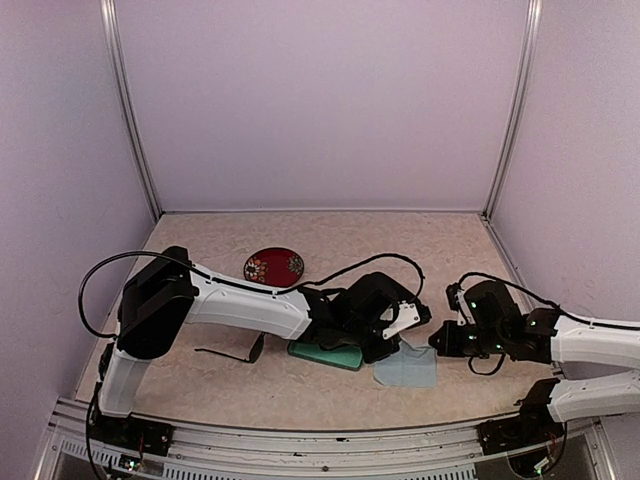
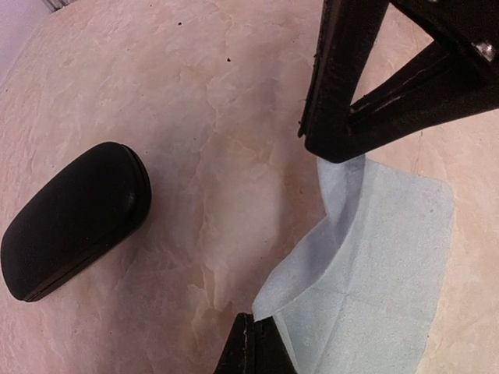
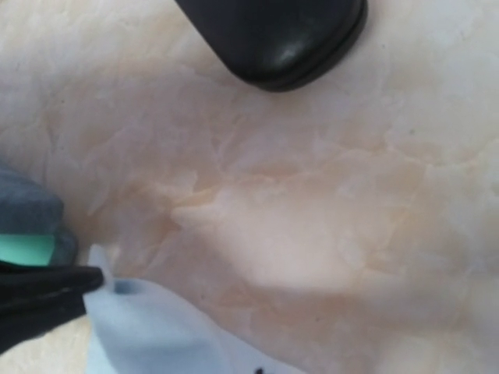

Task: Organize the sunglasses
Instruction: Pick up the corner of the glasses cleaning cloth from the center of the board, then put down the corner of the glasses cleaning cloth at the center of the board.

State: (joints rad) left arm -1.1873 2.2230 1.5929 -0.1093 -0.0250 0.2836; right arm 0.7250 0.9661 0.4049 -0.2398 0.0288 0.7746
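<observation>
One pair of sunglasses [image 1: 243,351] with a thin black frame is seen lying on the desk [image 1: 450,250], left of centre in the lower part of the top view. One temple is stretched out to the left. The pair is placed just left of a teal rectangular case [image 1: 325,353] and below the left arm's forearm, and it is touched by neither arm.

The left fingers [image 2: 335,117] are shown in the left wrist view at the bottom edge, with a light blue cloth pinched between the tips. A raised fold of the cloth [image 2: 374,265] is spanned between the left and right grippers, and the rest of the cloth is spread flat on the desk at the lower right. A closed black oval case [image 2: 74,218] is seen at the left of that view, well apart from the cloth.

The right fingers [image 1: 440,340] are held closed on the cloth's edge, at its right side in the top view. A red round disc [image 1: 273,266] is set farther back on the desk, above the sunglasses.
</observation>
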